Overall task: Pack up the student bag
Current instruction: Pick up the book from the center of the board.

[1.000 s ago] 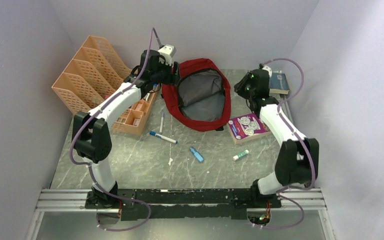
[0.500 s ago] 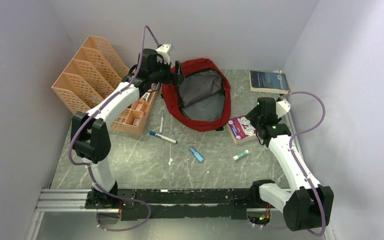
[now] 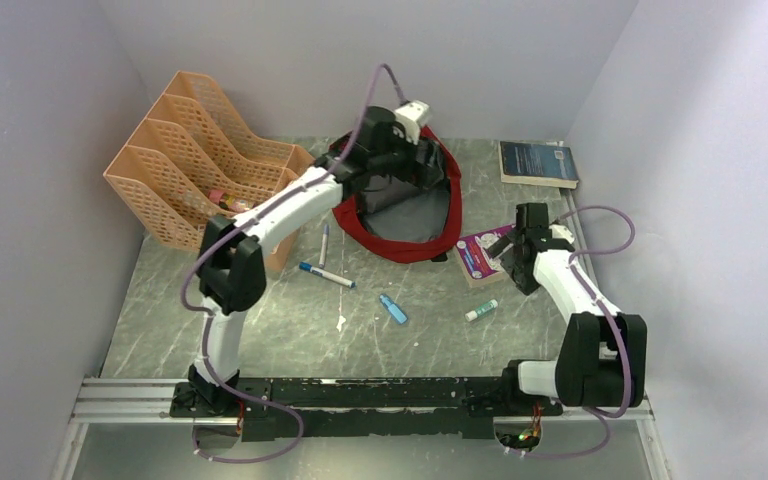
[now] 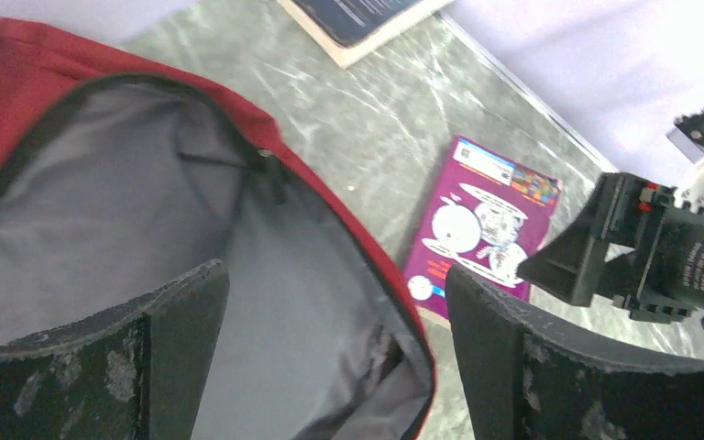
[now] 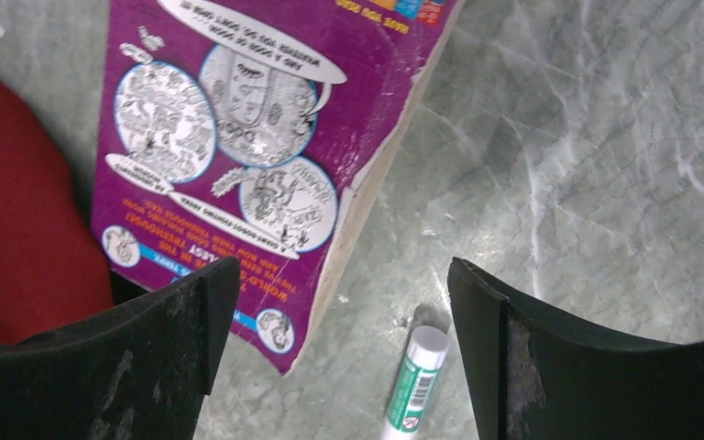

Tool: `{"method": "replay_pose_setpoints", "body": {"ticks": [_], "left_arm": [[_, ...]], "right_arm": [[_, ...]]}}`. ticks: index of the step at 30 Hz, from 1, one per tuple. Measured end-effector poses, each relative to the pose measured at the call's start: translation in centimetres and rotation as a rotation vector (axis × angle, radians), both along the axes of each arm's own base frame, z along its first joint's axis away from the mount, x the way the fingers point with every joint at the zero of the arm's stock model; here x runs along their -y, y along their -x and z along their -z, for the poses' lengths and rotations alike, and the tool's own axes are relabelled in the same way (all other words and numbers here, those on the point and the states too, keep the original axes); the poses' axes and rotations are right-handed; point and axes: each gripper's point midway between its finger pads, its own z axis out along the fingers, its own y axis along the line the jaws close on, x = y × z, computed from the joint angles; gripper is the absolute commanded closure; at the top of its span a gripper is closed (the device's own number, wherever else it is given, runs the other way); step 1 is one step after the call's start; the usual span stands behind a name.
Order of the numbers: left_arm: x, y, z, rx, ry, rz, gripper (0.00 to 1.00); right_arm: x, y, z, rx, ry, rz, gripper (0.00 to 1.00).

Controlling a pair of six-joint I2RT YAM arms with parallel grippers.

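Observation:
The student bag (image 3: 400, 248), dark red with a grey lining (image 4: 101, 211), lies open at the back middle of the table. My left gripper (image 3: 426, 160) hovers over the right side of its opening. In the left wrist view the left gripper (image 4: 336, 284) is open, with lining, red rim, marble table and the edge of the purple book below it. My right gripper (image 3: 516, 255) is open and low over the near corner of a purple book (image 5: 238, 119) right of the bag. Between its fingers (image 5: 179, 316) lie that book corner and the cap of a green-and-white glue stick (image 5: 412, 380).
An orange file organizer (image 3: 190, 140) stands at the back left. A dark blue book (image 3: 538, 163) lies at the back right. A marker (image 3: 326, 274), a pen (image 3: 323, 243), a small blue item (image 3: 393, 308) and the glue stick (image 3: 481, 310) lie on the marble table in front of the bag.
My left arm swung from the bag's left rim across to its right side. My right arm drew back from the bag's right rim to the purple book. Both grippers opened wide.

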Motion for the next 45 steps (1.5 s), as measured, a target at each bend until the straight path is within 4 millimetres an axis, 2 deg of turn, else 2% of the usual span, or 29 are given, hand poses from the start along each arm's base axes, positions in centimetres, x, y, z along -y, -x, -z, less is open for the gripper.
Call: {"method": "replay_pose_setpoints", "body": {"ticks": [3,9,14,20,26,32,35,38,45], "left_arm": [[3.3,1.2,2.2,-0.03,-0.016,0.056,0.09],[5.2,1.7,7.0,-0.103,-0.061,0.078,0.09],[6.7,1.6,8.3,-0.117,-0.058,0.094,0.09],[9.9,2.9,8.6,-0.104,-0.04,0.148,0.1],[13.1,4.6,9.5,-0.111,-0.014,0.203,0.1],[15.0,5.1,12.4,-0.145,-0.014,0.226,0.09],[15.4,5.0,14.0,-0.169,-0.02,0.222,0.07],[15.5,5.0,15.3,-0.193,-0.025,0.216,0.03],[16.0,4.7,15.3,-0.204,0.0,0.211,0.03]], "right_arm": [[0.3,0.2,1.1,-0.005,-0.05,0.021,0.13],[1.2,-0.2,2.4,0.03,-0.137,0.068,0.14],[0.9,-0.6,3.8,0.071,-0.218,0.074,0.15],[0.7,-2.4,3.5,0.148,-0.261,0.059,0.21],[0.8,-3.1,3.7,0.166,-0.277,0.065,0.37],[1.2,-2.8,4.4,0.172,-0.271,0.085,0.68],[1.4,-2.9,4.1,0.2,-0.265,0.086,0.88],[1.5,-3.1,3.9,0.218,-0.257,0.079,0.99],[1.7,-3.0,4.0,0.218,-0.247,0.063,1.0]]}}
